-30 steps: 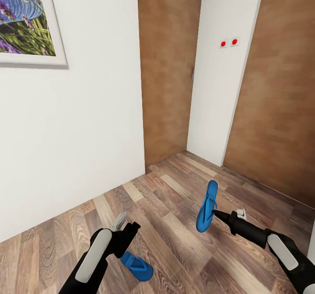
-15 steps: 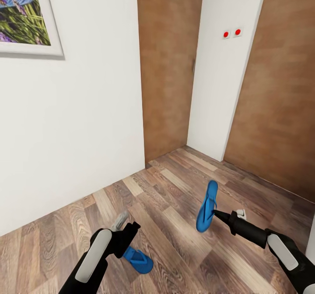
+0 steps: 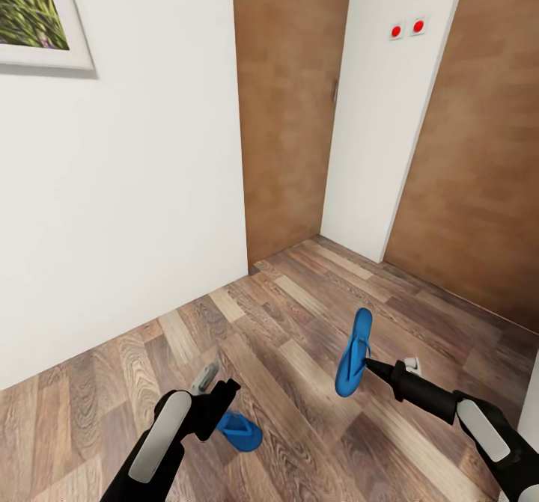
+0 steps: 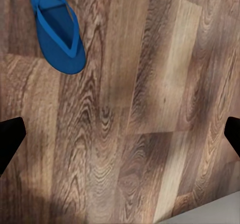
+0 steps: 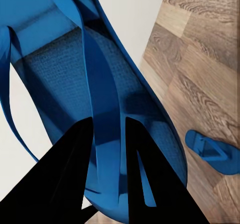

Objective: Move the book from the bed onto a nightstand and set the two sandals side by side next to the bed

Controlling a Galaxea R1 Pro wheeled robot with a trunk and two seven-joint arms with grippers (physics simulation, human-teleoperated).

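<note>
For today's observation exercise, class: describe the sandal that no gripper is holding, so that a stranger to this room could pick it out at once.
Start at the wood-plank floor in front of the white wall. Close by the left gripper, which is open and empty, a blue sandal lies flat on the boards, strap up. Its twin, the held sandal, hangs off the floor, clamped at its strap by the right gripper.

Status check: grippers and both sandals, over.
Right gripper shut on held sandal's strap. Left gripper open, empty. Second sandal flat on the floor beneath it.
</note>
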